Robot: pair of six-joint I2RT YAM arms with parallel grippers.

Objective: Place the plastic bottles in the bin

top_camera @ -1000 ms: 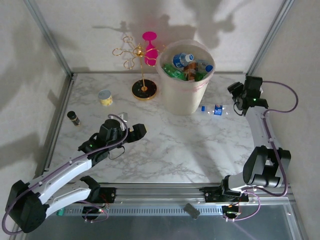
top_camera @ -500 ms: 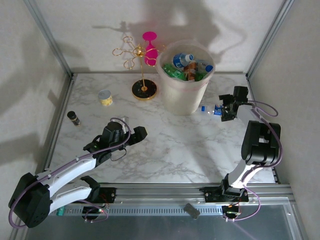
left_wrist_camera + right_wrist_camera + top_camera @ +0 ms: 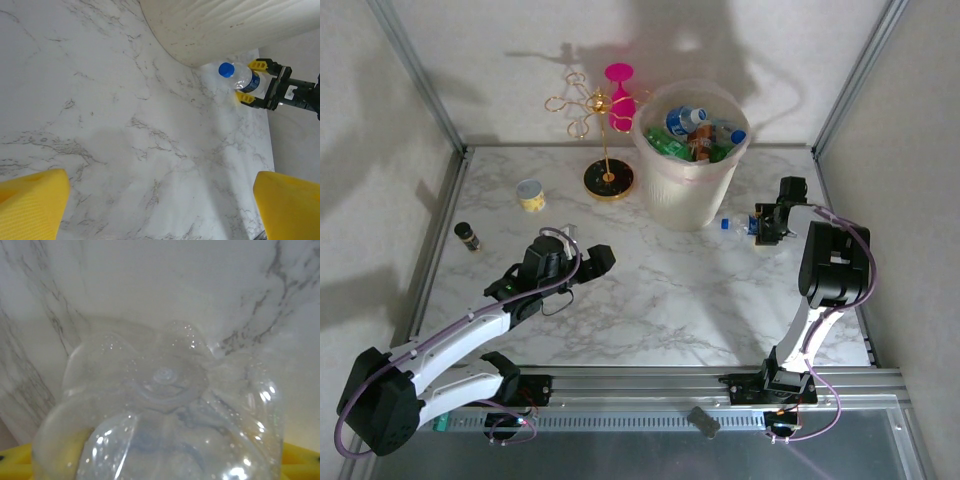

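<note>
Gripping bottle (image 3: 243,77), blue label illegible.

both my arms same build: left arm (image 3: 460,335) and right arm (image 3: 835,275) have white link shells, chunky black joint housings, a purple cable (image 3: 336,438) looped alongside. left fingers (image 3: 31,202) bright yellow, finely textured, blocky with rounded corners

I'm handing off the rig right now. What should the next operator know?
Left gripper: open, holding nothing, over the table left of the bin.
Right gripper: shut on the loose bottle, which lies on the table right of the bin, blue cap toward it.
Done: the other bottles are in the bin.
Left: lift this bottle and drop it in.
</note>
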